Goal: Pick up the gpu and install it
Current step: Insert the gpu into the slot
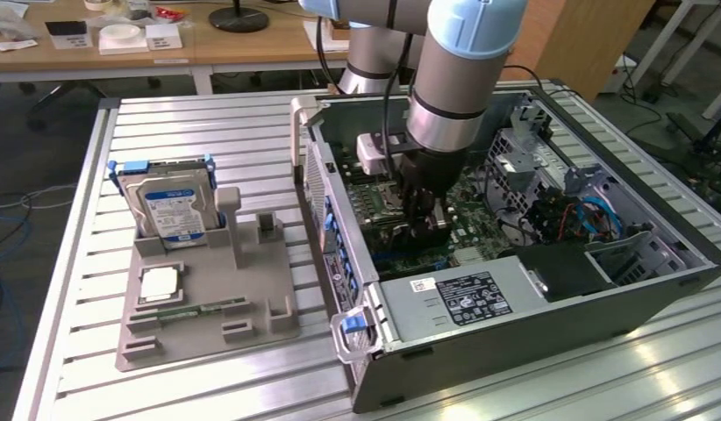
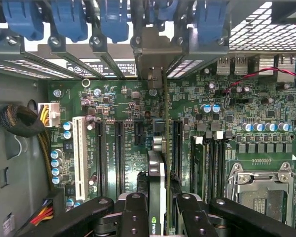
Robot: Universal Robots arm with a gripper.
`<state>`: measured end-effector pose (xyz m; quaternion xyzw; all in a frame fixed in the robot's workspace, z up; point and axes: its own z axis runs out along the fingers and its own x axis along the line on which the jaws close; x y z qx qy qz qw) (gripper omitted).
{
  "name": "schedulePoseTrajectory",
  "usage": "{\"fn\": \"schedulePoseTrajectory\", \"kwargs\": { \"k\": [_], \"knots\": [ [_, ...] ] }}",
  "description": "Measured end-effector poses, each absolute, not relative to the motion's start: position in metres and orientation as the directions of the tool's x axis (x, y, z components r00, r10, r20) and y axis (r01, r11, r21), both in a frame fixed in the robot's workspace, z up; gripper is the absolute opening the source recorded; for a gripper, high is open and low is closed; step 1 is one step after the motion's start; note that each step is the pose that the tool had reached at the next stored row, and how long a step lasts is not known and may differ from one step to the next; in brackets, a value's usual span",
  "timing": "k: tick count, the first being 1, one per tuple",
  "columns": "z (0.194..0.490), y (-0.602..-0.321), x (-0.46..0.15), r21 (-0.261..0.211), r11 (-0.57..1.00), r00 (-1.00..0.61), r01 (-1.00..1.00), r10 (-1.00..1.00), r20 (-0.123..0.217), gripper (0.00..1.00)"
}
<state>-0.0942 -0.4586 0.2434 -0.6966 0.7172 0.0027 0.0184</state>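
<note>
Gripper [image 2: 157, 210] clamped on the gpu [image 2: 158, 163], held edge-on above the motherboard [image 2: 227, 133] slots inside the computer case [image 1: 641, 294]; best to keep the card square to its slot; from the wrist, the gpu bracket [image 2: 155, 54] meets the rear opening, hidden outside.

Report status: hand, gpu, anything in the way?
Hand shut on gpu, inside the PC case. Card edge-on over the motherboard slots, bracket at the rear openings. Nothing visibly in the way.

Hard drive [image 1: 171, 210] stands upright in grey holder [image 1: 203, 303].
</note>
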Motion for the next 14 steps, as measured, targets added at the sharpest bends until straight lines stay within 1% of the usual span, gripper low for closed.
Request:
{"fn": "schedulePoseTrajectory", "kwargs": {
  "k": [14],
  "knots": [
    [0.2417,-0.4584,-0.0949,-0.022,0.029,-0.029,-0.999,-0.999,-0.031,0.27]
  ]
}}
